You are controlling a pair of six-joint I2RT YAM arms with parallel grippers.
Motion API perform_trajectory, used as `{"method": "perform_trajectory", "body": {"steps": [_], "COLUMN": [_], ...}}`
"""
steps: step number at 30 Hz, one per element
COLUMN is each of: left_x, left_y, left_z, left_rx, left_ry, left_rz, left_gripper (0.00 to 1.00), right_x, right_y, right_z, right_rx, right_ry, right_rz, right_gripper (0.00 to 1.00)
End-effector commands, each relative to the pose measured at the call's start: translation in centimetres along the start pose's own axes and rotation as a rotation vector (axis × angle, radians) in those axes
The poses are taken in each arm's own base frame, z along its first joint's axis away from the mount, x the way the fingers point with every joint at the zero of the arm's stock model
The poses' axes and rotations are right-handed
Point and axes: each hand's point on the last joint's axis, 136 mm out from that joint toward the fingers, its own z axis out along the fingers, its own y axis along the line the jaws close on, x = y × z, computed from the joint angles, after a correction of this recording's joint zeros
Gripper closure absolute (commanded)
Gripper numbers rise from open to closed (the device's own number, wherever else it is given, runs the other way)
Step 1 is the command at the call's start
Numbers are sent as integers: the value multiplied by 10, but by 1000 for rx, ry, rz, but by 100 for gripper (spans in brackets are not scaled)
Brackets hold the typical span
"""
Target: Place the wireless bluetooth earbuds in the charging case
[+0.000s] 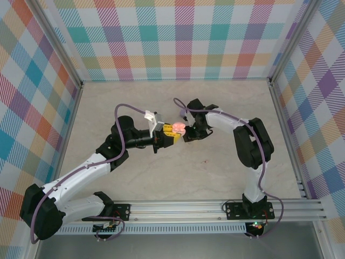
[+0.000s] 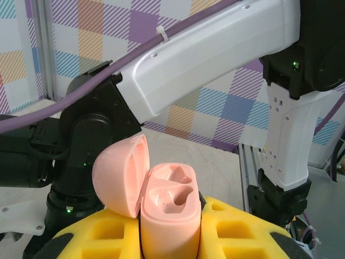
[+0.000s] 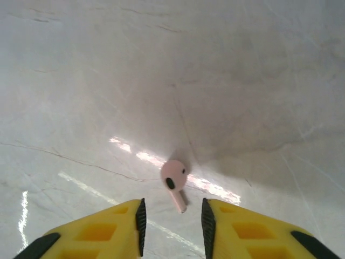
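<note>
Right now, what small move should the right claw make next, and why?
Probably lower the right claw and close on the earbud: it lies on the table in line with the open fingers, while the left claw holds the case open, both slots empty.

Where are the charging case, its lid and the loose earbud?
charging case (image 2: 170,232): left wrist view, front of body.
lid (image 2: 112,178): left wrist view, outer shell.
earbud (image 3: 174,173): right wrist view, rounded head.
</note>
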Motion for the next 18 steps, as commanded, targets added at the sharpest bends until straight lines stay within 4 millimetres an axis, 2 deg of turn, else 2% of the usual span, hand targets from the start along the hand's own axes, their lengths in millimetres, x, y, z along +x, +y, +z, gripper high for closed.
{"method": "perform_trajectory", "body": {"steps": [1, 9, 18], "left_x": [-8, -9, -8], "left_y": [-11, -11, -11], "left_z": [-3, -4, -4], "left_rx": [19, 16, 17], "left_ry": [-30, -31, -29], "left_rz": [18, 20, 19], "left_gripper": [81, 81, 82], "right_x": [-3, -2, 5], "right_y": [7, 1, 3], "right_z": [7, 20, 26], "right_rx": [1, 103, 127], "right_ry": [39, 101, 139], "right_rz": [-49, -109, -139], "right_gripper": [61, 59, 61]}}
